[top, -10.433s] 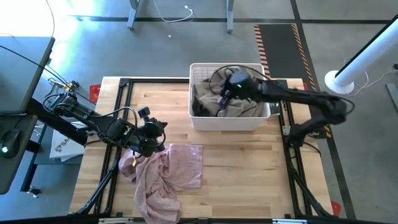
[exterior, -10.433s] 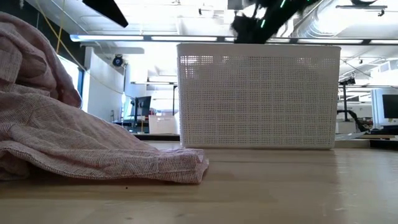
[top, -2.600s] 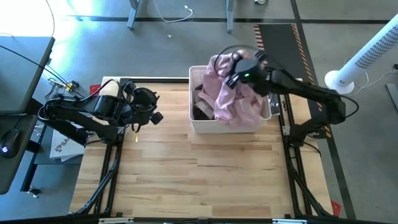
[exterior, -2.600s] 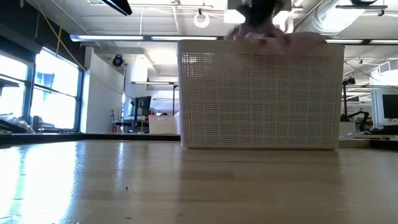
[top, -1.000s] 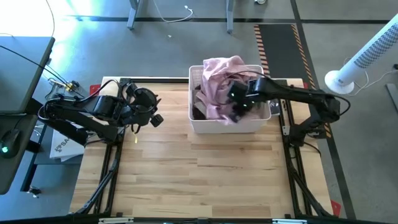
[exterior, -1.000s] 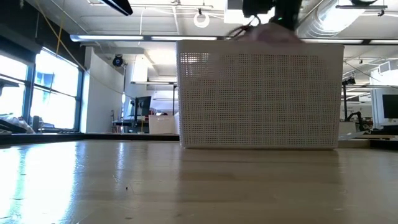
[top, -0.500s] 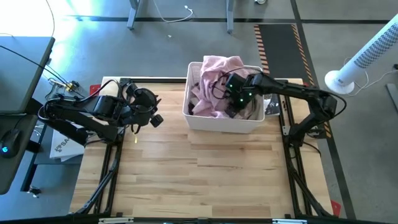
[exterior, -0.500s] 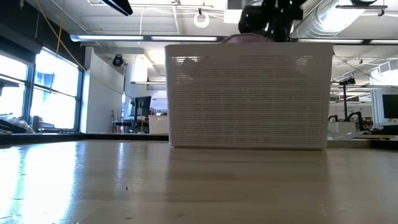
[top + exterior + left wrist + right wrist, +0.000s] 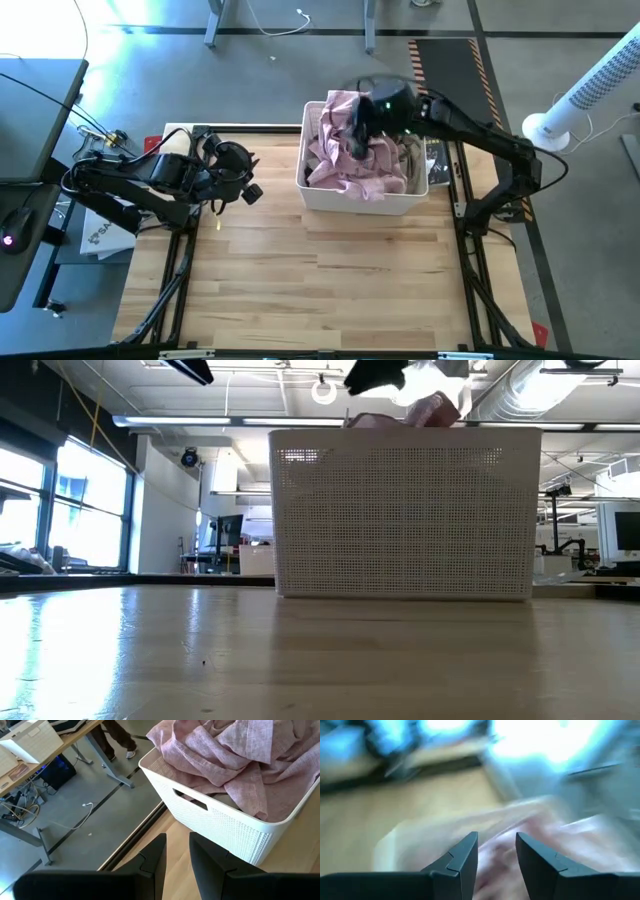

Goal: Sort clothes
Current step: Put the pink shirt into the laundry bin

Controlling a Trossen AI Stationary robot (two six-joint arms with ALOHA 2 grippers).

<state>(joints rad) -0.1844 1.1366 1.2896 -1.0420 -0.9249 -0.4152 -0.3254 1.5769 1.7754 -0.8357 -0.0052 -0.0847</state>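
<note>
The light pink garment (image 9: 235, 755) is soft woven cloth, matt, with a fine crinkled weave. It lies heaped in the basket (image 9: 220, 827), which is white plastic, its walls a perforated lattice and its rim smooth with a slight sheen. At 6 o'clock of the basket, the table (image 9: 320, 290) is pale wooden planks, smooth, probably lacquered.

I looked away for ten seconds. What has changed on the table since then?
The light pink garment left the table's front-left and now lies in the white basket, atop darker clothes. The right gripper, open, hovers above it. The left gripper has drawn back to the left edge, open.
</note>
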